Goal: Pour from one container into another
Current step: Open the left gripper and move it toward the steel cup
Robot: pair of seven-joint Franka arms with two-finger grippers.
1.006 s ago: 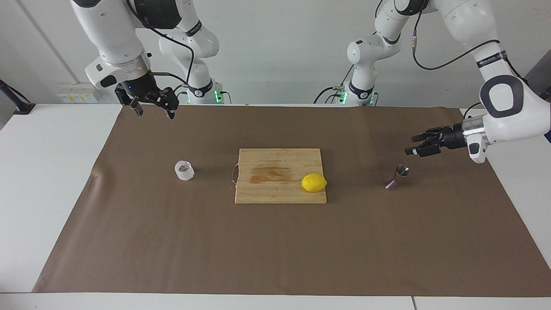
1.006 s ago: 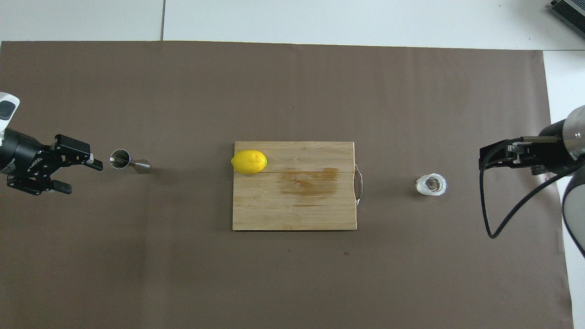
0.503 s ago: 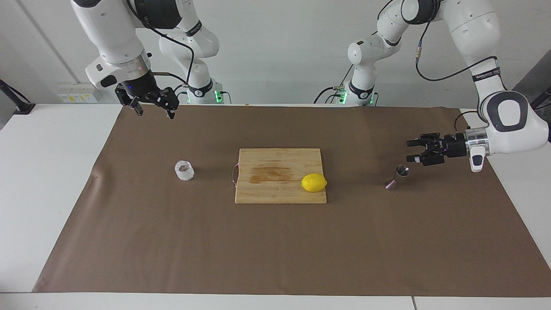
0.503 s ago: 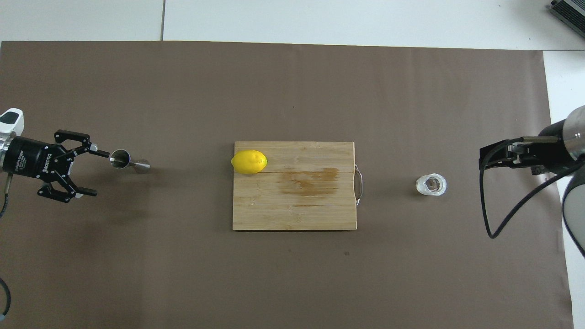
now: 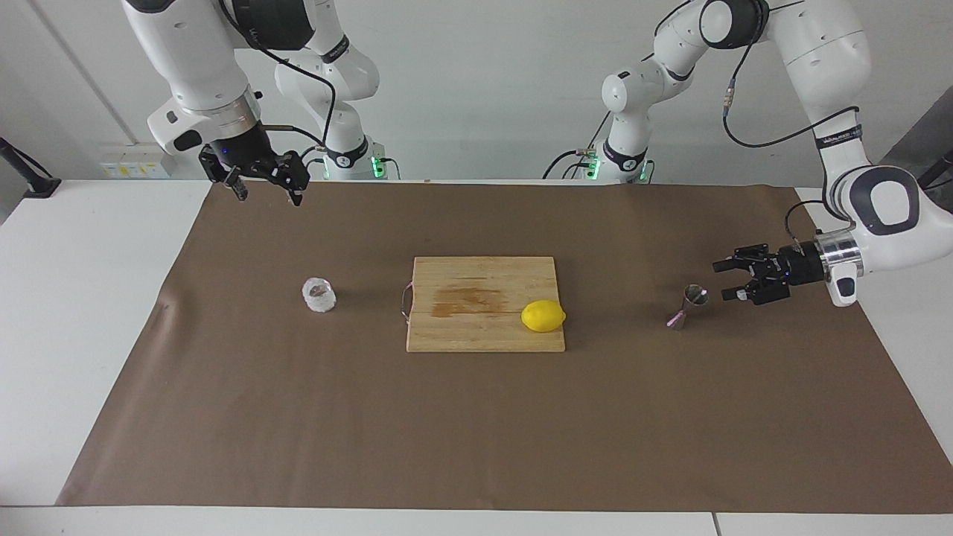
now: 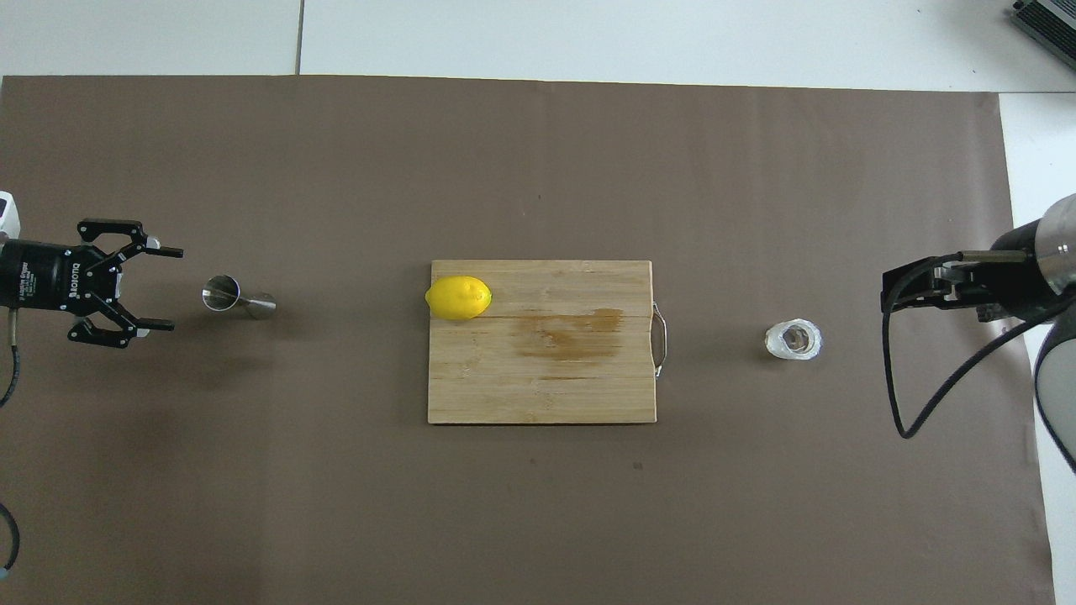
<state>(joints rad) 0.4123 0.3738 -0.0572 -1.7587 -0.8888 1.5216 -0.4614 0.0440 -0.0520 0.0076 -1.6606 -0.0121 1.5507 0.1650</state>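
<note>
The clear bumpy glass cup (image 5: 319, 295) (image 6: 793, 339) stands on the brown mat toward the right arm's end. The steel hourglass jigger (image 5: 689, 305) (image 6: 235, 297) stands upright toward the left arm's end. My left gripper (image 5: 721, 281) (image 6: 175, 287) hovers low and level beside the jigger, a short gap from it, jaws open and empty, pointing at it. My right gripper (image 5: 268, 195) hangs open and empty, high over the mat's end beyond the cup, well clear of the cup.
A wooden cutting board (image 5: 476, 298) (image 6: 546, 378) with a wire handle lies mid-table between the two containers. A yellow lemon (image 5: 543, 316) (image 6: 458, 297) rests on its corner toward the jigger. The brown mat (image 5: 476, 432) covers most of the white table.
My left gripper has come down to the jigger's height, turned its open jaws level and drawn back a little from the jigger. The right arm has not moved.
</note>
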